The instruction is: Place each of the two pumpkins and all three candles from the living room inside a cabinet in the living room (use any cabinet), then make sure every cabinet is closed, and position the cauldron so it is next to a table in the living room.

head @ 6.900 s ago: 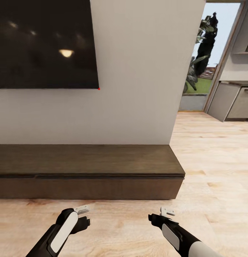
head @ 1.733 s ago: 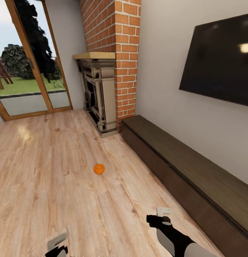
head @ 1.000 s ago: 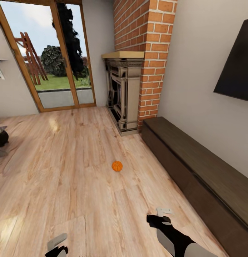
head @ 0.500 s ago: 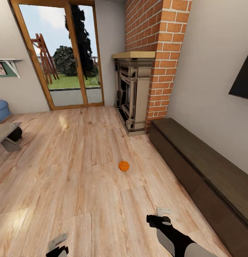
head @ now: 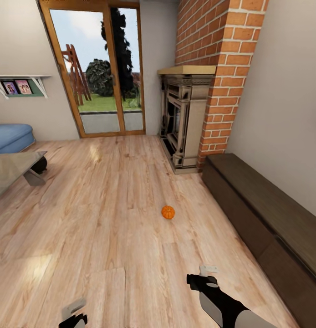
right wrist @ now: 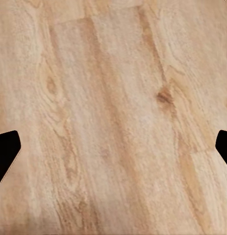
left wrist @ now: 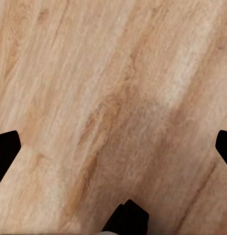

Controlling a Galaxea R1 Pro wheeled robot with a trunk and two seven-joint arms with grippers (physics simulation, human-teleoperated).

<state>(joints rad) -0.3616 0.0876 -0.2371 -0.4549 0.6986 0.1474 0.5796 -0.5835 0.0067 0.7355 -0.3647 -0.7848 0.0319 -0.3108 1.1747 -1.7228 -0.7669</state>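
1 pumpkin (head: 167, 212) — loose on the floor (head: 108, 218), near the cabinet (head: 262, 214) front, awaiting pickup. Left gripper (left wrist: 113, 147) and right gripper (right wrist: 113, 147) — fingers spread wide, empty, presumably in transit.

The small round orange ribbed pumpkin (head: 167, 212) lies on the pale plank floor (head: 108, 218), left of the long low dark-brown wood cabinet (head: 267, 218), before the brick fireplace (head: 190, 118).

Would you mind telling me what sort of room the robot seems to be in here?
Most likely a living room: a brick chimney with a fireplace, a long low dark-wood cabinet along the wall, and a blue sofa beside a low table. A small pumpkin sits on the wood floor.
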